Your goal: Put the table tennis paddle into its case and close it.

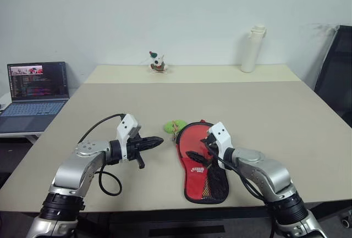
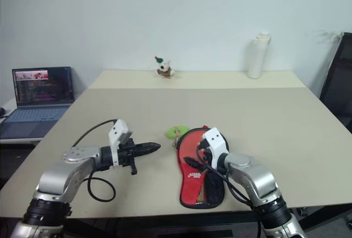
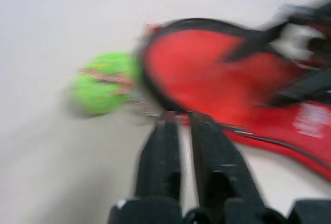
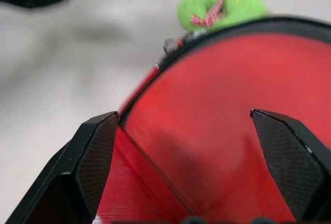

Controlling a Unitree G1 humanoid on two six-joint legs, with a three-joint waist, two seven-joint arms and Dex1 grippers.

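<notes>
The case (image 1: 190, 139) lies flat on the table's near middle, red side up, with its black mesh pocket (image 1: 215, 186) toward the front edge. Its green charm (image 1: 175, 125) rests beside the rounded far end. My right gripper (image 1: 202, 151) hovers low over the red face (image 4: 207, 105) with its fingers (image 4: 98, 151) spread wide and nothing between them. My left gripper (image 1: 154, 140) points at the case's left rim from a short way off. Its fingers (image 3: 165, 151) stand a narrow slit apart and hold nothing. The table tennis paddle is hidden; I cannot tell it from the case.
The beige table (image 1: 247, 111) stretches far behind the case. A small toy figure (image 1: 158, 62) and a white bottle (image 1: 253, 48) stand at the back. An open laptop (image 1: 37, 89) sits on a side desk at the left, and a black chair (image 1: 336, 73) is at the right.
</notes>
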